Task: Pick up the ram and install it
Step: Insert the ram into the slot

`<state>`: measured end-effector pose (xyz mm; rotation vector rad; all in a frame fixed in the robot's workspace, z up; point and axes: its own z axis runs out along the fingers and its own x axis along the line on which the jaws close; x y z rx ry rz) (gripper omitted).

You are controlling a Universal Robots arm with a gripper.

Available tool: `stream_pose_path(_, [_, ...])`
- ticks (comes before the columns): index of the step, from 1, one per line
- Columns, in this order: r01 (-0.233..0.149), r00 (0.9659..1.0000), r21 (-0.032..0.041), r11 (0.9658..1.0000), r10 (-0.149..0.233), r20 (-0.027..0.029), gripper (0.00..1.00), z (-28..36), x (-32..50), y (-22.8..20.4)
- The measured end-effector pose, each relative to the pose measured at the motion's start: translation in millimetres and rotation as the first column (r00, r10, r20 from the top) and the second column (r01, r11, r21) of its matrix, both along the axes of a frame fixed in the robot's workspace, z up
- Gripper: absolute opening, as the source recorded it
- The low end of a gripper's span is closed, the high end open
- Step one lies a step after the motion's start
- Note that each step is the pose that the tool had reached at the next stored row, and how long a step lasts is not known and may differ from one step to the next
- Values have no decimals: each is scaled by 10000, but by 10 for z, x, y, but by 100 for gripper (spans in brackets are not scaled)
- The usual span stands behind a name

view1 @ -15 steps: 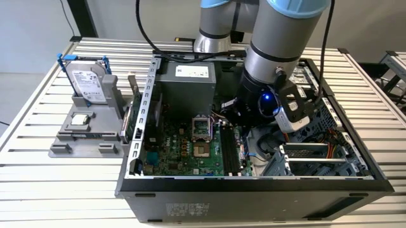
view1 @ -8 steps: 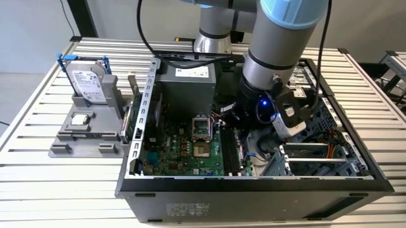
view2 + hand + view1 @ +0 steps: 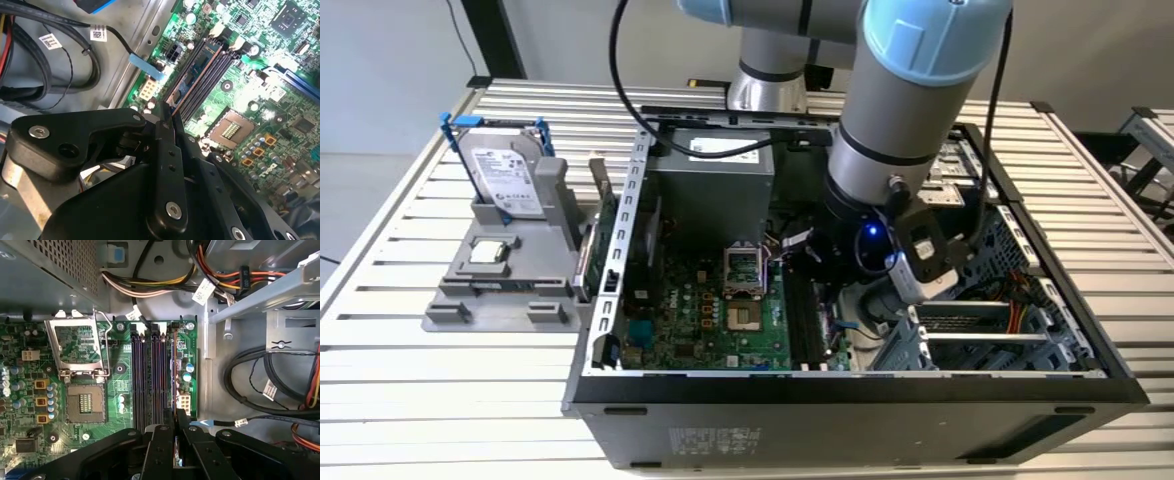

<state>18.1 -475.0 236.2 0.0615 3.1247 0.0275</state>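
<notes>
- Gripper [image 3: 175, 432]: low inside case [image 3: 1067, 385], fingers [image 3: 167, 150] clamped on ram [image 3: 197, 75].
- Ram: edge-on between fingertips, standing in rightmost slot [image 3: 172, 375] in first wrist view.
- Long axis: parallel to slots, running away from gripper.

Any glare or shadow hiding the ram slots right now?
Second wrist view: glare whitens a patch of the motherboard, but the ram in the end effector and the slots beside it are well lit. First wrist view: even light, no shadow on the slots. Exterior view: the arm partly hides the slot area.
</notes>
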Motion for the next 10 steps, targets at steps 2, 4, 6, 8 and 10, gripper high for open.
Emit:
stream_pose_path(2, [0, 10000, 0, 10000, 0, 0, 0, -36, 0, 0])
stream_pose_path(4, [0, 10000, 1, 10000, 0, 0, 0, -72, 0, 0])
stream_pose_path(6, [0, 10000, 1, 10000, 0, 0, 0, -107, 0, 0])
stream_pose_path(8, [0, 10000, 1, 10000, 0, 0, 0, -138, -1, 0])
stream_pose_path(10, [0, 10000, -1, 10000, 0, 0, 0, -149, -3, -1])
